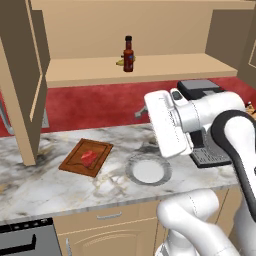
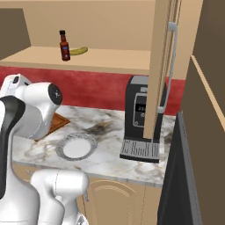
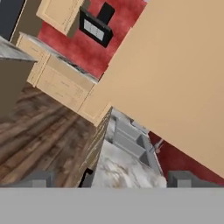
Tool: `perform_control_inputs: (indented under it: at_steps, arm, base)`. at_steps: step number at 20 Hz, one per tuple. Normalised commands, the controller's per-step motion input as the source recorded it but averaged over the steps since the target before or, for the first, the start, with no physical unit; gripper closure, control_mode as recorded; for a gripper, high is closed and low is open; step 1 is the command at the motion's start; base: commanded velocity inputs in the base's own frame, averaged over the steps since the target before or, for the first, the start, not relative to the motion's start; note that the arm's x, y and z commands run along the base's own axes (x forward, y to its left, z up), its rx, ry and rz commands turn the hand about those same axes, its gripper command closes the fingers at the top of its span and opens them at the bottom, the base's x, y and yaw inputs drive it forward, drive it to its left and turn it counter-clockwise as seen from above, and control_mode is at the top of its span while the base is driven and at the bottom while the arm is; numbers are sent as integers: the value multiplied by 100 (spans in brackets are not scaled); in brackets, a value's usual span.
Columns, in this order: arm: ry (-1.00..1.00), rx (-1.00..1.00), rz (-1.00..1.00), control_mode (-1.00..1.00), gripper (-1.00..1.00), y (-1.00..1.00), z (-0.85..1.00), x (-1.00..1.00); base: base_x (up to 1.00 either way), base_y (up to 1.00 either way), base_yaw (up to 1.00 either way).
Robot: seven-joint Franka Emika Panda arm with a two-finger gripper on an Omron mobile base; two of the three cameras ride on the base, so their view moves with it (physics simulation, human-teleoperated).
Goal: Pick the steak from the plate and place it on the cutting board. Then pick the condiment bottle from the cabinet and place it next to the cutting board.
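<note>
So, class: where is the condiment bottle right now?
The condiment bottle stands upright on the cabinet shelf, just in front of a banana, above and behind the plate in the left base view.

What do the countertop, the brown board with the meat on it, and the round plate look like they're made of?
The pale veined countertop looks like polished marble or stone, judging by its grey-brown veining. The rectangular reddish-brown cutting board looks like wood with a matte finish. The round grey-white plate looks like glazed ceramic, though smooth plastic is possible.

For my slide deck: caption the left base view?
Steak on cutting board, plate empty, condiment bottle waiting in cabinet.
</note>
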Motion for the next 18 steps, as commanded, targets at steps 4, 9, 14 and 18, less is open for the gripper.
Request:
perform_control_inputs:
  at_steps: [4, 9, 14, 18]
  arm:
    - [0, 8, 0, -100, -100, -27, 12, 0]
    - [2, 11, 0, -100, -100, -23, 29, 2]
    - [1, 12, 0, -100, -100, -17, 29, 0]
    - [2, 10, 0, -100, -100, -16, 12, 7]
  base:
    - [0, 0, 0]
    - [0, 0, 0]
    - [0, 0, 0]
    - [0, 0, 0]
